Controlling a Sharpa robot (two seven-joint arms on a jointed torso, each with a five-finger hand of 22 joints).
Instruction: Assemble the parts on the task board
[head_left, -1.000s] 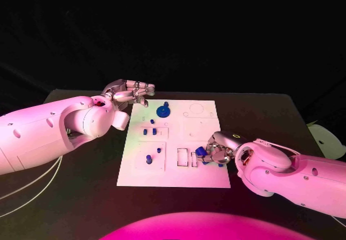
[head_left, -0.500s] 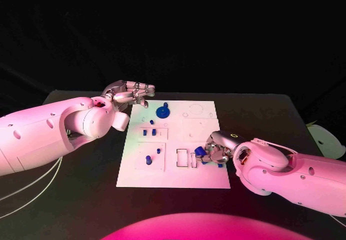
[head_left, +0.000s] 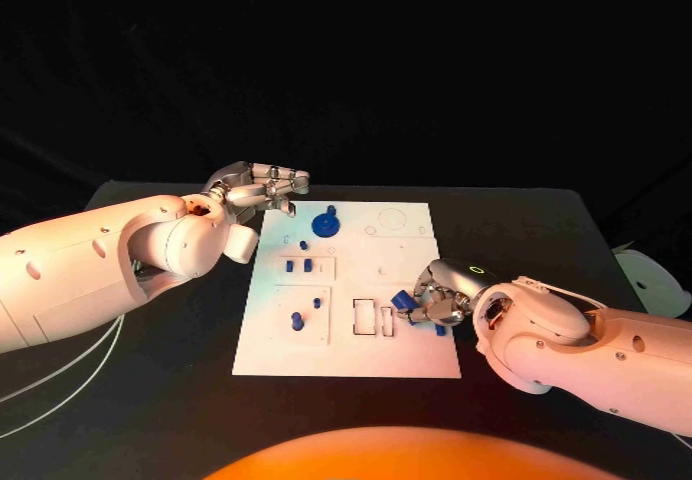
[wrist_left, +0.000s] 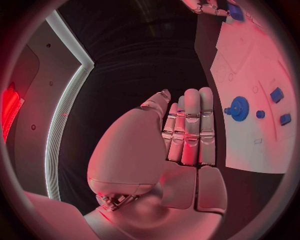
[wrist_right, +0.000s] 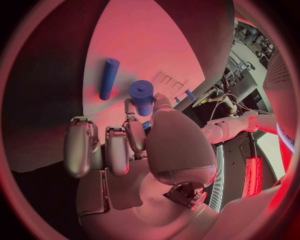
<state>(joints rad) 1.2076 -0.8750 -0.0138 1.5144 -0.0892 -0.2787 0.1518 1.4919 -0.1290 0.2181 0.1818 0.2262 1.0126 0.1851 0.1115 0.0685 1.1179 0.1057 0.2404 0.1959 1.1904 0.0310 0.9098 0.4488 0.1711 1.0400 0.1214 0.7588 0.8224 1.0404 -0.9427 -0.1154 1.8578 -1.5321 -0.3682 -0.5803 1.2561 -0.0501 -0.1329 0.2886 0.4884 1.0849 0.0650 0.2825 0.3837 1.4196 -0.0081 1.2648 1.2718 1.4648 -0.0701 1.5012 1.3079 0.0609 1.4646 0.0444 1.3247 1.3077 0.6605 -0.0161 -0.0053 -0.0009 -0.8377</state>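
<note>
Task board (head_left: 351, 340), a white plate, is seen at the middle of the frame in the head view, lying flat on the black bench (head_left: 548, 225). A blue cylindrical part (wrist_right: 142, 96) is held pinched in the fingertips of the right robot hand (head_left: 428, 305), over the lower right area of the board, just beside two narrow rectangular slots (head_left: 375, 317). A second, longer blue peg (wrist_right: 108, 78) is observed lying loose on the board close to that hand. Further blue parts are noted: a gear-shaped piece (head_left: 327, 222) near the upper edge of the board, two small blocks (head_left: 299, 265) in a recessed square, and an upright peg (head_left: 297, 320) at lower left. The left robot hand (head_left: 263, 186) is placed at the upper left corner of the board, off its edge, with fingers straight and close together, nothing held. The held part is judged to be light, rigid plastic with a smooth, likely slippery round wall; it is best taken across its side near the upper end, so that the lower end is left free for seating. The part has not yet been seated.
</note>
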